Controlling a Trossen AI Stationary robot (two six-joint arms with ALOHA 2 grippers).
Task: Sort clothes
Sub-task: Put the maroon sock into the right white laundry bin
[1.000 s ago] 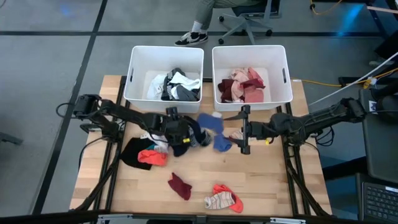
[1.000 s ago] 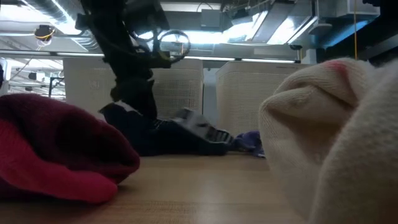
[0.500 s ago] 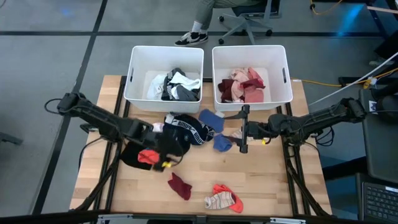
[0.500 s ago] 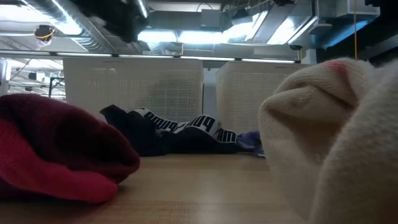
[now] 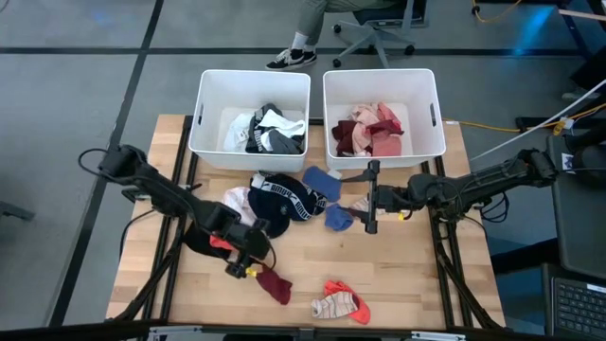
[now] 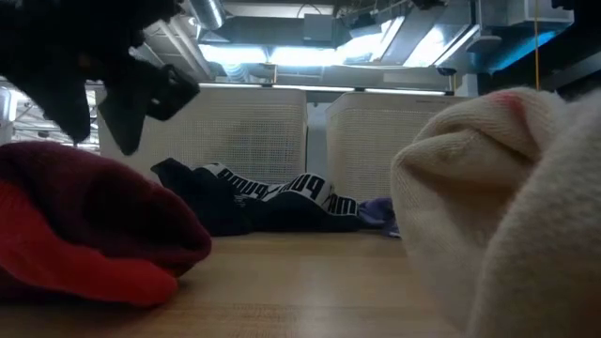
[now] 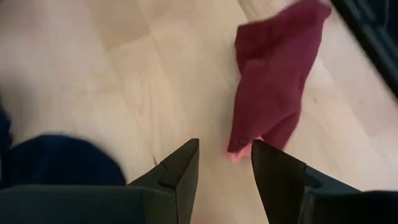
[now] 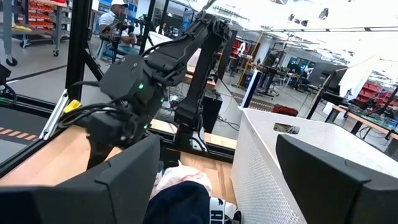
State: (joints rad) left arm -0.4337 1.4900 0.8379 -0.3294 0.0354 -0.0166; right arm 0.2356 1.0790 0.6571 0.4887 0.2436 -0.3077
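A maroon sock (image 5: pixel 275 282) lies flat on the table's near middle; it also shows in the left wrist view (image 7: pixel 277 87) and in the low view (image 6: pixel 84 225). My left gripper (image 5: pixel 248 267) hangs open just above and left of it, empty, its fingers (image 7: pixel 180 171) pointing down. A navy garment with a white band (image 5: pixel 284 196) lies spread at the table's centre, with blue socks (image 5: pixel 322 183) beside it. My right gripper (image 5: pixel 367 201) waits open and empty right of them.
Two white bins stand at the far edge: the left one (image 5: pixel 206 104) holds black, white and grey clothes, the right one (image 5: pixel 428 104) pink and red ones. A black garment with a red piece (image 5: pixel 204 235) lies left. Red and beige socks (image 5: pixel 341 303) lie near the front edge.
My left gripper has left the navy garment and gone toward the table's near edge, ending over the maroon sock. The navy garment has dropped and now lies spread flat with its white band showing.
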